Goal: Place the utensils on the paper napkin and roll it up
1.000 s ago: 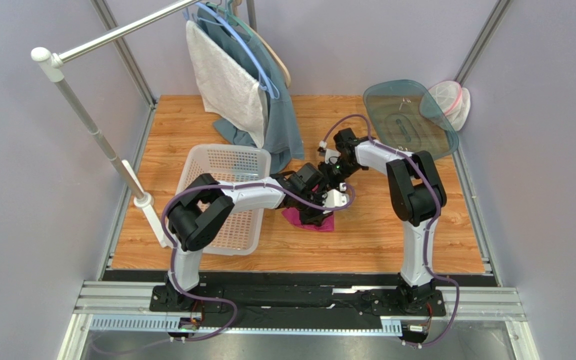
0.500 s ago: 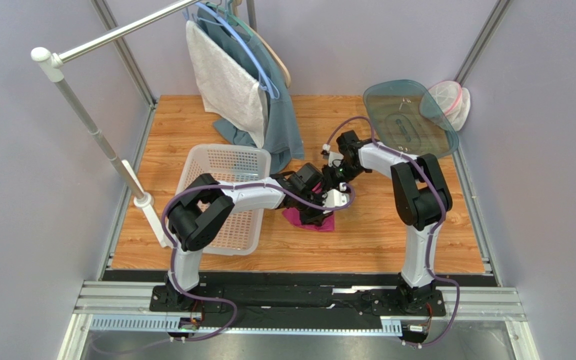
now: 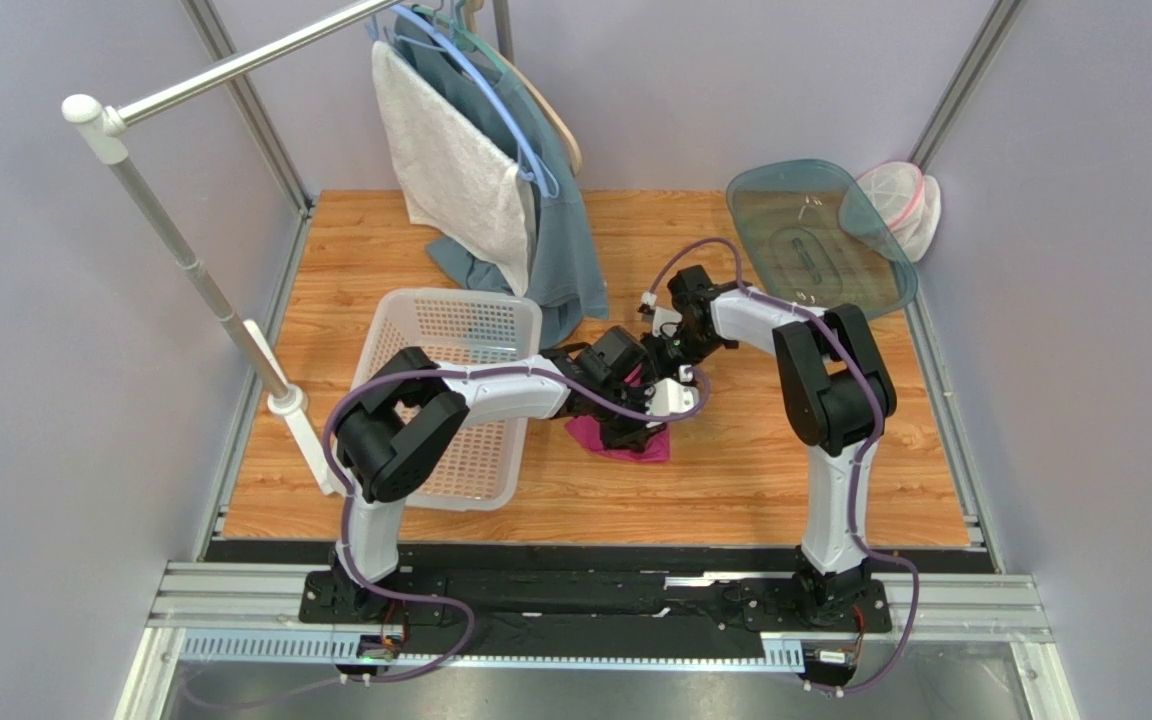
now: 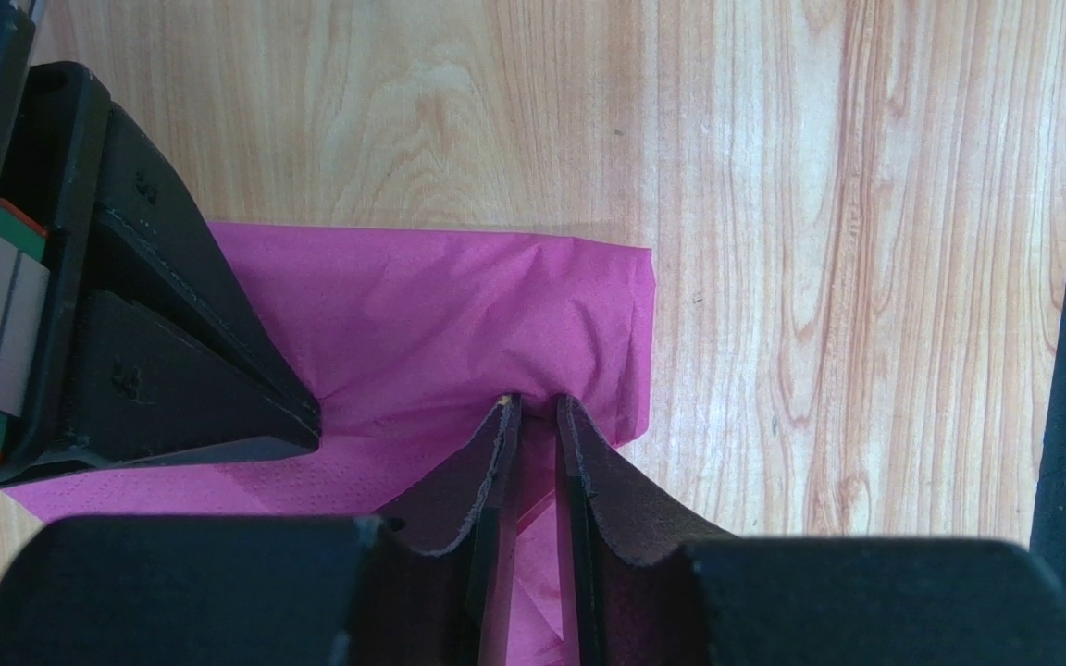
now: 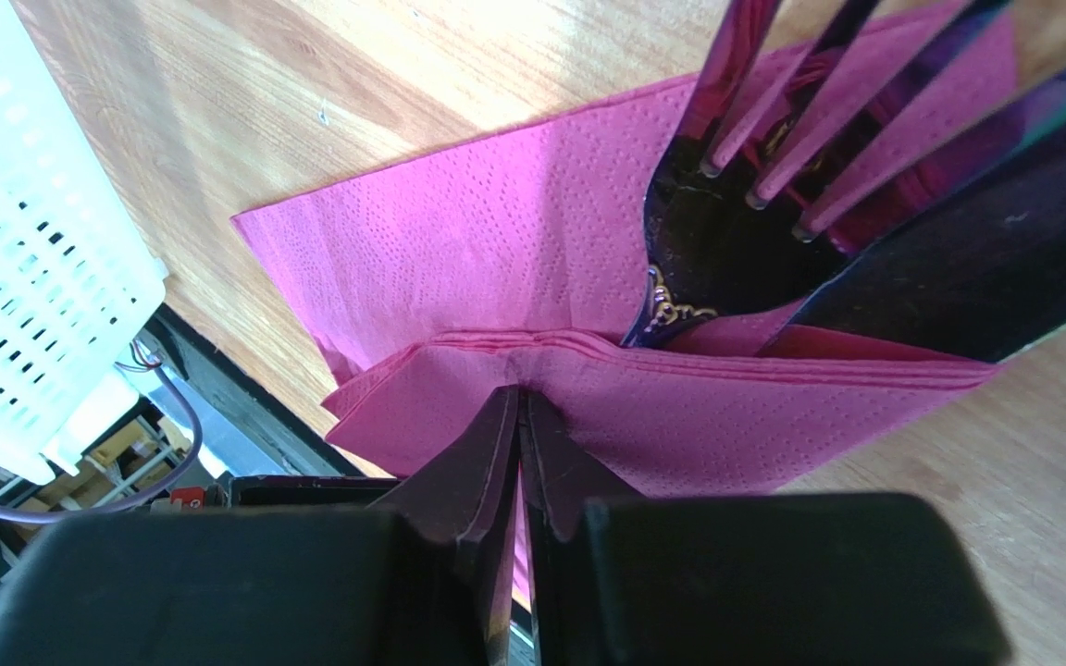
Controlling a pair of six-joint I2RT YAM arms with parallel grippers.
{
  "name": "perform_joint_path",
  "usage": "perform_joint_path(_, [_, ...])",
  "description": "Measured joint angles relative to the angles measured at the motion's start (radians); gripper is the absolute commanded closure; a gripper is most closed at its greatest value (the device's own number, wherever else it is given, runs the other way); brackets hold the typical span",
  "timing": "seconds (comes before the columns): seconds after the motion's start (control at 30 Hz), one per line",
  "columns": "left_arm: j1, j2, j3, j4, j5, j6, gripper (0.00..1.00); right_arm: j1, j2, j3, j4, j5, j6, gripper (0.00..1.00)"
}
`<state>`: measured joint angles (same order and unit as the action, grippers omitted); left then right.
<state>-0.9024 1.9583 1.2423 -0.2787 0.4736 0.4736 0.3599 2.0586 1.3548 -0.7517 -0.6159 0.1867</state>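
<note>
The magenta paper napkin point(image 3: 612, 440) lies on the wooden table under both grippers, partly folded over. In the left wrist view my left gripper point(image 4: 532, 405) is shut on a fold of the napkin point(image 4: 441, 305). In the right wrist view my right gripper point(image 5: 521, 398) is shut on the folded near edge of the napkin point(image 5: 497, 264). A dark purple fork point(image 5: 761, 153) with its tines up lies inside the fold beside another purple utensil point(image 5: 970, 264). In the top view the two grippers point(image 3: 645, 393) meet over the napkin and hide the utensils.
A white basket point(image 3: 455, 393) sits left of the napkin under the left arm. A grey-white towel point(image 3: 455, 165) and a teal cloth point(image 3: 567, 248) hang from a rack at the back. A teal lid point(image 3: 815, 233) and a bag point(image 3: 898, 203) lie at the back right.
The right arm's wrist has shifted slightly back and forth near the napkin. The left arm and the napkin look unchanged.
</note>
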Motion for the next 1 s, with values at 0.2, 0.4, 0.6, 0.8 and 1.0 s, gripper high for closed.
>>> perform_joint_path(0.2, [0.0, 0.0, -0.005, 0.012, 0.003, 0.0, 0.78, 0.001, -0.017, 0.0, -0.002, -0.003, 0.008, 0.9])
perform_joint_path(0.4, [0.0, 0.0, -0.005, 0.013, 0.003, 0.0, 0.77, 0.002, -0.031, 0.002, -0.002, 0.01, 0.011, 0.93])
perform_joint_path(0.6, [0.0, -0.002, -0.011, 0.026, 0.004, -0.008, 0.71, 0.008, 0.007, 0.014, -0.008, 0.027, 0.009, 0.95])
perform_joint_path(0.8, [0.006, -0.047, -0.071, 0.071, -0.014, -0.061, 0.66, 0.011, 0.022, 0.037, -0.032, 0.028, -0.002, 0.96])
perform_joint_path(1.0, [0.029, -0.148, -0.142, 0.021, -0.034, -0.119, 0.68, 0.013, 0.023, 0.04, -0.036, 0.027, -0.017, 0.97])
